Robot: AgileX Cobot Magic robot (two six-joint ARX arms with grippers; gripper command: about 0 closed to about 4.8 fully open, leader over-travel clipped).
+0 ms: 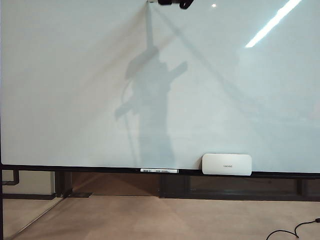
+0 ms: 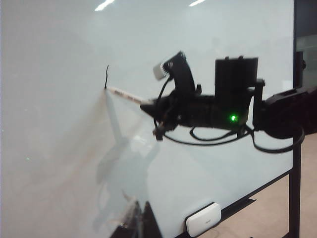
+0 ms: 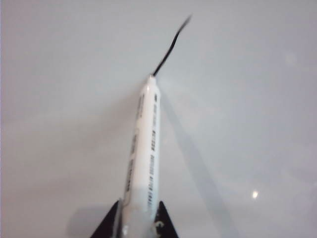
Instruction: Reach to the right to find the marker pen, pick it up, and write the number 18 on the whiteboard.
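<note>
Pressing the tip of the marker pen (image 3: 143, 153) against the whiteboard (image 1: 65, 85), the right gripper (image 3: 138, 220) is clamped on the pen's lower barrel, a dark finger on each side. In the right wrist view the white barrel with black lettering runs up the middle of the frame, and a short, thin, slightly curved black stroke (image 3: 171, 44) starts at the tip and runs toward the upper middle. That stroke is the only mark visible on the board; the rest of the number 18 is not drawn.

In the left wrist view the right arm (image 2: 233, 106) comes in from the right edge at mid-height, with a green light lit on its body. The pen (image 2: 126, 95) juts out to the left of it, its tip touching the board at the lower end of the stroke (image 2: 106, 77), in the upper left part of the frame. The arm's shadow falls on the board just below. The left gripper itself is visible at the bottom edge, closed on nothing.

In the exterior view the whiteboard fills most of the frame; only a dark piece of the arm (image 1: 175, 3) shows at the top edge, near the middle. A white eraser (image 1: 226, 164) sits on the board's black ledge (image 1: 75, 169), lower right of centre. A white printed label is stuck flat on the ledge to its left, near but not touching it. A black cable (image 1: 295, 231) lies on the floor at the lower right corner.
</note>
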